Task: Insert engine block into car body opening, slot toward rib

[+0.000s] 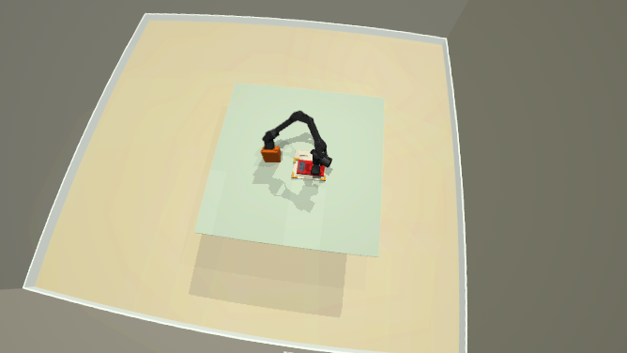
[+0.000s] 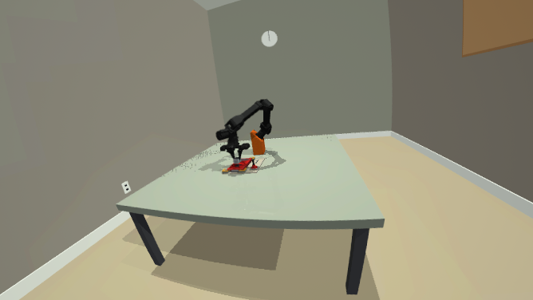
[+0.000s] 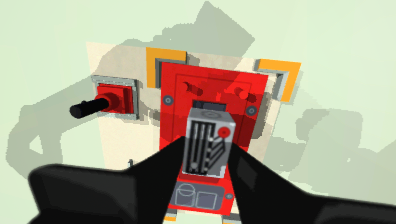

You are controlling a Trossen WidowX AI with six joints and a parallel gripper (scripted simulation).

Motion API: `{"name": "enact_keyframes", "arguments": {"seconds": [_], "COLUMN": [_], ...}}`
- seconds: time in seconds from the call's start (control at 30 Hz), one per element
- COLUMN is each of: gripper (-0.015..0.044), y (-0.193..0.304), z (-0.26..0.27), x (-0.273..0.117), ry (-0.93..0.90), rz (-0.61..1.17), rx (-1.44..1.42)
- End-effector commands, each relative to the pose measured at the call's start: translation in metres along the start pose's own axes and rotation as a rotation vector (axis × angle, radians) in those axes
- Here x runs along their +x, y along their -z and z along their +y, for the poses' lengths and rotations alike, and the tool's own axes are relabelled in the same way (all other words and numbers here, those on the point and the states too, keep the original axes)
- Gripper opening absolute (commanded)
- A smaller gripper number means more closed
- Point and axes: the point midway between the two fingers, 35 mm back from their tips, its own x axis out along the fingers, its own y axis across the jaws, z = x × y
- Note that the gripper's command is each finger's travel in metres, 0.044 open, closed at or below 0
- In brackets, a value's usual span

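Note:
The engine block (image 3: pixel 206 150) (image 2: pixel 236 161) is a grey block with black slots and a red round mark on its face. My gripper (image 3: pixel 206 143) (image 2: pixel 237 158) is shut on it, one finger on each side. The red car body (image 3: pixel 171 125) (image 2: pixel 244 163) (image 1: pixel 305 173) lies below. In the wrist view, part of the dark opening (image 3: pixel 202 104) shows just beyond the block's top edge; the block and fingers hide the rest. Block and opening overlap in this view. How far the block is above or in the opening I cannot tell. The rib is not clearly visible.
The car body sits on a cream board (image 3: pixel 129 135) between orange corner brackets (image 3: pixel 152 70) (image 3: pixel 290 82). A red square piece (image 3: pixel 120 96) with an upright black handle (image 3: pixel 90 107) stands beside the car body. The arm's orange base (image 1: pixel 271 155) (image 2: pixel 258 146) stands nearby.

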Motion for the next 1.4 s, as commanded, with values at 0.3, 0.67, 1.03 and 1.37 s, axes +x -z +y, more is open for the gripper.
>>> {"name": "enact_keyframes", "arguments": {"seconds": [0.3, 0.67, 1.03, 1.37], "gripper": [0.0159, 0.0159, 0.0159, 0.0159], "y": [-0.0001, -0.0002, -0.0003, -0.0003], "z": [-0.0010, -0.0011, -0.0011, -0.0011], "x": [-0.0001, 0.0022, 0.0052, 0.0078], "ry": [0.004, 0.004, 0.004, 0.004], "rz": [0.000, 0.000, 0.000, 0.000], "rx": [-0.001, -0.013, 0.004, 0.003]}}
